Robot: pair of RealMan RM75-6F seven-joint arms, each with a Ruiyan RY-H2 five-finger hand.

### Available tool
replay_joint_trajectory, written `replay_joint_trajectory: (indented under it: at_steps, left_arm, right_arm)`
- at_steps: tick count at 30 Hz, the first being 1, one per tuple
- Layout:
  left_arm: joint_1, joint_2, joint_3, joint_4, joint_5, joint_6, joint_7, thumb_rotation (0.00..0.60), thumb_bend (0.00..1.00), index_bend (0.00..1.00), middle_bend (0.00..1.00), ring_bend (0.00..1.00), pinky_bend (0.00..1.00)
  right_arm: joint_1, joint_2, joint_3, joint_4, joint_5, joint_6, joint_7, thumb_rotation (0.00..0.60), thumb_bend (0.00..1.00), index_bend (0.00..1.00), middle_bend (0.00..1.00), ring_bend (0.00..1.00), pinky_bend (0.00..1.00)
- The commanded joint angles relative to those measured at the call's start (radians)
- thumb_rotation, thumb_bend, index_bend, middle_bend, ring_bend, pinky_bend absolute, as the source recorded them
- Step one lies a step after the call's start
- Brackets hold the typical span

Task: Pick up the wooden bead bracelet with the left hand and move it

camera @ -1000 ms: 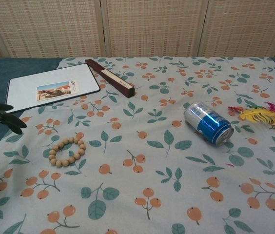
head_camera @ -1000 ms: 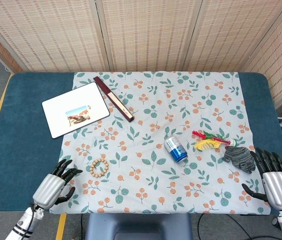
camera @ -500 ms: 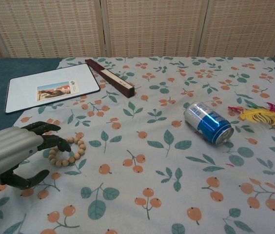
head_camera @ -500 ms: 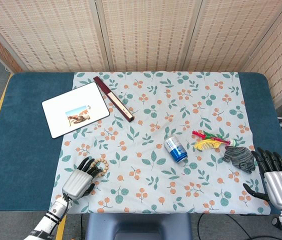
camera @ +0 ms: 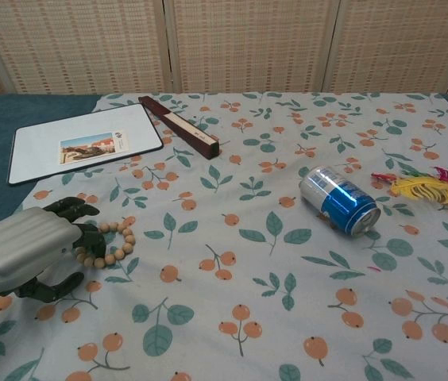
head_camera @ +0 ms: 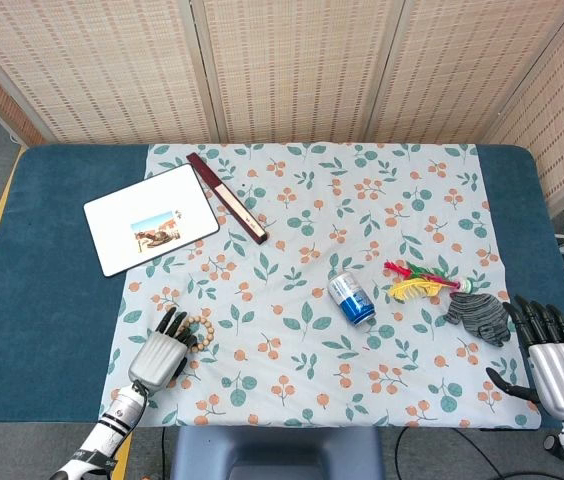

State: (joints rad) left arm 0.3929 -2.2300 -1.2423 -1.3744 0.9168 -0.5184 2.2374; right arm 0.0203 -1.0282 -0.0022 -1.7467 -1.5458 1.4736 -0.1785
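Note:
The wooden bead bracelet (camera: 113, 244) lies flat on the flowered cloth near the table's front left, also seen in the head view as a small ring (head_camera: 200, 331). My left hand (camera: 32, 252) sits right over the bracelet's left side, fingers curled down onto the beads and thumb below; the hand hides part of the ring. In the head view the left hand (head_camera: 162, 352) covers the bracelet's left edge. Whether the beads are gripped I cannot tell. My right hand (head_camera: 553, 358) hovers over the front right corner, fingers spread, holding nothing.
A white tablet with a picture (head_camera: 150, 232) and a dark red long box (head_camera: 228, 198) lie at the back left. A blue can (head_camera: 351, 298) lies on its side mid-table. A feathered toy (head_camera: 420, 284) and a grey glove (head_camera: 477, 315) are at the right.
My left hand moved from the table's left edge rightward onto the bracelet and its fingers curled down over the beads. The right hand has barely shifted.

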Motion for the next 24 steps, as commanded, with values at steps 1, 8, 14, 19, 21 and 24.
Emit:
replay_joint_trajectory:
  at_steps: [1,8,14,19,21,24]
  left_arm:
    - [-0.010,-0.014,-0.016,0.019,-0.003,-0.013,0.027,0.600,0.48,0.42,0.45,0.12,0.00]
    - [-0.055,-0.039,-0.062,0.056,-0.002,-0.012,0.140,0.600,0.49,0.60,0.68,0.28,0.00]
    - [-0.090,-0.039,-0.063,0.071,-0.014,0.032,0.211,0.600,0.49,0.63,0.71,0.30,0.00]
    - [-0.099,-0.031,-0.044,0.047,0.041,0.087,0.203,0.600,0.49,0.62,0.71,0.30,0.00]
    - [-0.107,-0.023,-0.034,0.032,0.068,0.118,0.187,0.600,0.49,0.64,0.72,0.31,0.00]
    - [-0.125,-0.012,-0.031,0.012,0.102,0.152,0.167,0.600,0.49,0.68,0.76,0.35,0.00]
  right_arm:
    - [0.000,0.000,0.000,0.000,0.000,0.000,0.000,0.423,0.15,0.00,0.00,0.00,0.00]
    - [-0.001,0.003,0.001,-0.002,0.001,0.002,0.006,0.423,0.15,0.00,0.00,0.00,0.00]
    - [-0.003,0.007,0.001,-0.003,-0.004,0.009,0.014,0.422,0.15,0.00,0.00,0.00,0.00]
    - [-0.006,0.010,-0.001,-0.005,-0.009,0.013,0.019,0.422,0.15,0.00,0.00,0.00,0.00]
    - [-0.006,0.011,-0.001,-0.005,-0.011,0.015,0.020,0.422,0.15,0.00,0.00,0.00,0.00]
    - [-0.007,0.011,0.000,-0.005,-0.011,0.017,0.023,0.424,0.15,0.00,0.00,0.00,0.00]
